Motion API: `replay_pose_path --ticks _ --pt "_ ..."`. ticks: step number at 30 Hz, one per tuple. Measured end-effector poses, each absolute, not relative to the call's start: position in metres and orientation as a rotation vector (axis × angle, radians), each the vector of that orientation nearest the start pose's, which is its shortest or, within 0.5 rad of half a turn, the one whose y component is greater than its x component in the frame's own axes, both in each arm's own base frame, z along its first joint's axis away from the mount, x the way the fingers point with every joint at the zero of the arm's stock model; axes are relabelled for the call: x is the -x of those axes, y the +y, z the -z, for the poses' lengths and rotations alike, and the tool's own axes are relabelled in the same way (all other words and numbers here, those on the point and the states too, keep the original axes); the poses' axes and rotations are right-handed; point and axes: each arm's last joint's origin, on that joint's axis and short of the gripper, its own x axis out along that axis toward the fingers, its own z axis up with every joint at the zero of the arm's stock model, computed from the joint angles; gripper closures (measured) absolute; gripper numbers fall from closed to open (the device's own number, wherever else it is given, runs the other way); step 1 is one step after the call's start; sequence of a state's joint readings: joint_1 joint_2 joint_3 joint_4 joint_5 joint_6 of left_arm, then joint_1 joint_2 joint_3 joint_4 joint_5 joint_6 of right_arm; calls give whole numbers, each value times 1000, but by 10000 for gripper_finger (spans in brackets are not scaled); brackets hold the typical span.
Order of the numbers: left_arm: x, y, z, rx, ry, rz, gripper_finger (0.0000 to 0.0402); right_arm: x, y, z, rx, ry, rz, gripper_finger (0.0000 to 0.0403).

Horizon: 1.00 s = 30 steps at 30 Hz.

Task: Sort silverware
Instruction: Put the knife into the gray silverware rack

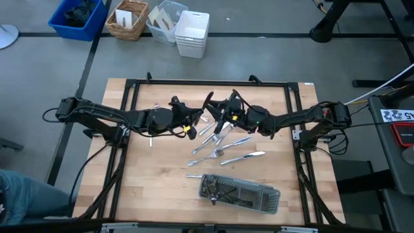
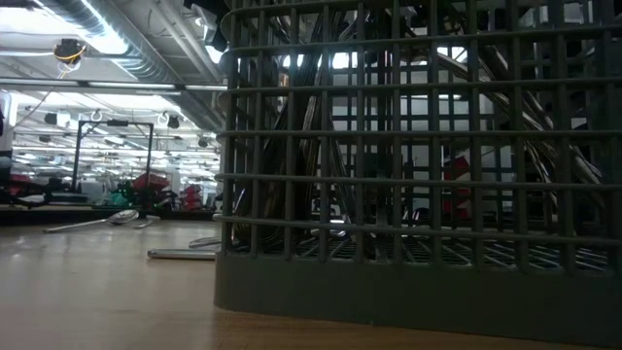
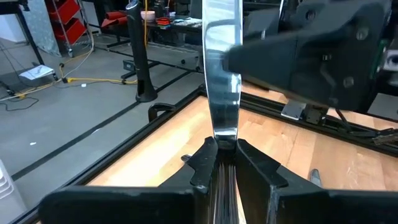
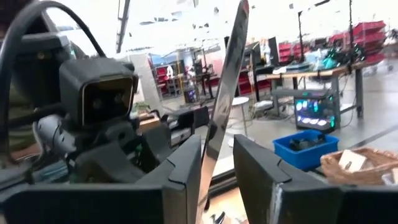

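A shiny knife (image 3: 222,93) stands up from my left gripper (image 3: 225,149), which is shut on it above the middle of the table (image 1: 194,120). My right gripper (image 4: 217,149) faces it from the right (image 1: 224,116) and is open. Its fingers stand on either side of the same knife (image 4: 227,81) with a narrow gap on each side. Whether they touch it I cannot tell. Several forks, spoons and knives (image 1: 223,145) lie flat on the wood nearer the front. The dark grey mesh tray (image 1: 240,191) lies near the front edge with cutlery inside. My left gripper pinches the knife between its two fingers at its lower end (image 3: 225,138). The flat face of the knife is turned toward the wrist camera. The knife is lifted clear of the table and points away from the fingers, up past my right gripper's finger (image 3: 242,56).
The mesh tray fills most of the low view (image 2: 418,175), with a spoon (image 2: 117,218) and another piece (image 2: 181,255) lying on the table behind it. A black frame (image 1: 129,90) borders the table. Bins and a basket (image 1: 129,19) sit on the floor beyond the far edge.
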State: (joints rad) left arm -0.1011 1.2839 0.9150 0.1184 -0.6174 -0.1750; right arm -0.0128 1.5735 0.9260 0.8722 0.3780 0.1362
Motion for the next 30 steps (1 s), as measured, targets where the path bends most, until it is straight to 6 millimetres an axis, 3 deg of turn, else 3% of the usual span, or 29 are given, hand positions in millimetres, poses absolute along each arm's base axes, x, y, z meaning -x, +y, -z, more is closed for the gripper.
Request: replay_pose_path --ticks 6,14,23,30 --pt "-284 -12 -301 79 199 -528 361 -357 -16 -298 -132 -240 393 317" --pt "-284 -13 -300 82 200 -522 362 -375 -16 -299 -37 -152 390 395" --pt "-283 -13 -296 36 254 -522 361 -375 -15 -301 -24 -156 361 397" --pt "-273 -12 -276 12 470 -542 361 -364 -14 -318 -14 -131 359 399"
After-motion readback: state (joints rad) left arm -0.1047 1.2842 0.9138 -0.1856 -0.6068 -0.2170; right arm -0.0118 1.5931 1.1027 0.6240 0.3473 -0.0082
